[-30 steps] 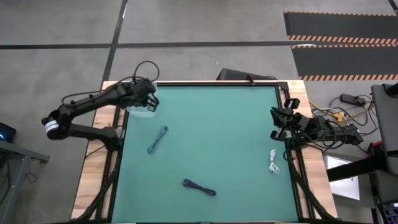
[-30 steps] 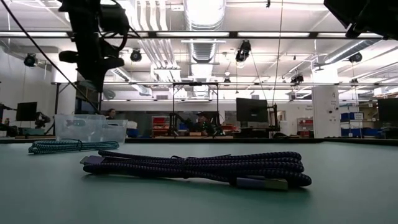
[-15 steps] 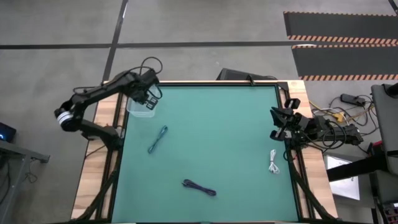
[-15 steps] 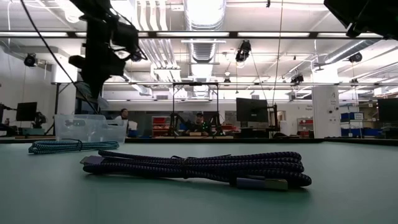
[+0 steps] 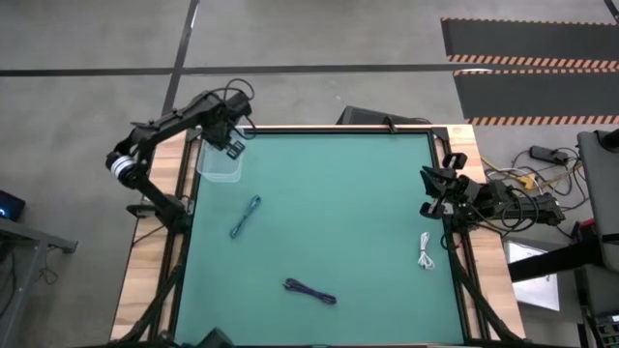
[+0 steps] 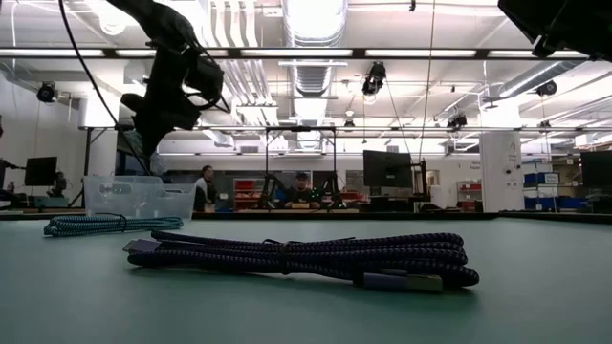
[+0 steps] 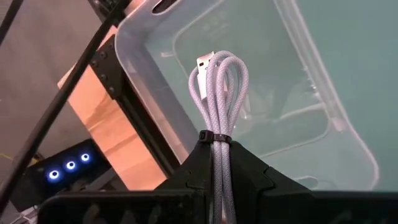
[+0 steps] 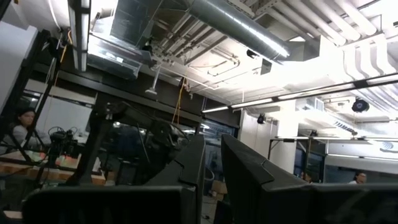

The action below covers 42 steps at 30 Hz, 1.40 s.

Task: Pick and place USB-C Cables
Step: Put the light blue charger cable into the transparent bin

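Observation:
My left gripper (image 5: 233, 143) hovers over the far end of a clear plastic bin (image 5: 219, 164) at the table's far left corner, shut on a light grey USB-C cable bundle (image 7: 221, 81). In the low view it hangs above the bin (image 6: 134, 196). A teal bundle (image 5: 246, 217) lies flat left of centre, a dark purple bundle (image 5: 309, 291) near the near edge, and a white bundle (image 5: 426, 251) by the right edge. My right gripper (image 5: 428, 191) waits at the right edge above the white bundle, tilted up toward the ceiling, with its fingers (image 8: 196, 168) close together. My left gripper pinches the light grey bundle between its two fingers just behind the black tie (image 7: 214, 135). The fingers lie along the bundle. The looped end with its plug (image 7: 204, 64) sticks out past the fingertips, lifted clear above the bin's inside.
The green mat (image 5: 338, 213) between the cables is bare. The bin stands on the mat's far left corner beside the wooden table edge (image 5: 160, 242). People and monitors show in the room beyond the far edge (image 6: 306, 191).
My left gripper has moved toward the table's far edge and a little to the right, staying over the bin while the arm's elbow swung farther back. It has kept hold of the grey bundle. The cables on the mat and my right arm have stayed put.

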Each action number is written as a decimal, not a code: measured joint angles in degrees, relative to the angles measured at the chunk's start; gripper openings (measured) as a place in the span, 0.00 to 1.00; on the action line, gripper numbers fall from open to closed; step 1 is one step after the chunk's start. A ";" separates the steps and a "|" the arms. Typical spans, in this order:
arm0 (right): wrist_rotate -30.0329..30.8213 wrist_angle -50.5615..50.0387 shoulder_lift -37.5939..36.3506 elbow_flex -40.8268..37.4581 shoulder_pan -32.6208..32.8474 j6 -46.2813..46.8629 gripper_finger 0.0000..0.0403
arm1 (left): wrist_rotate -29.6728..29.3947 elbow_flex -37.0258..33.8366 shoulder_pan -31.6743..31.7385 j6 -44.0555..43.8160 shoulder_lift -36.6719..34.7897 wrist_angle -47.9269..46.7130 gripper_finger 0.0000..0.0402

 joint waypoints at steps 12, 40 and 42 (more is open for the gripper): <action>0.00 -0.04 0.00 0.00 -0.01 0.00 0.11 | -0.08 -2.03 0.71 0.03 0.39 5.65 0.04; -0.02 -0.44 0.00 0.00 0.01 0.42 0.11 | -0.13 -15.65 0.71 -2.59 0.39 22.12 0.04; -0.02 -0.46 0.00 0.00 -0.01 0.44 0.11 | -0.13 -16.35 0.71 -2.65 0.39 22.40 0.04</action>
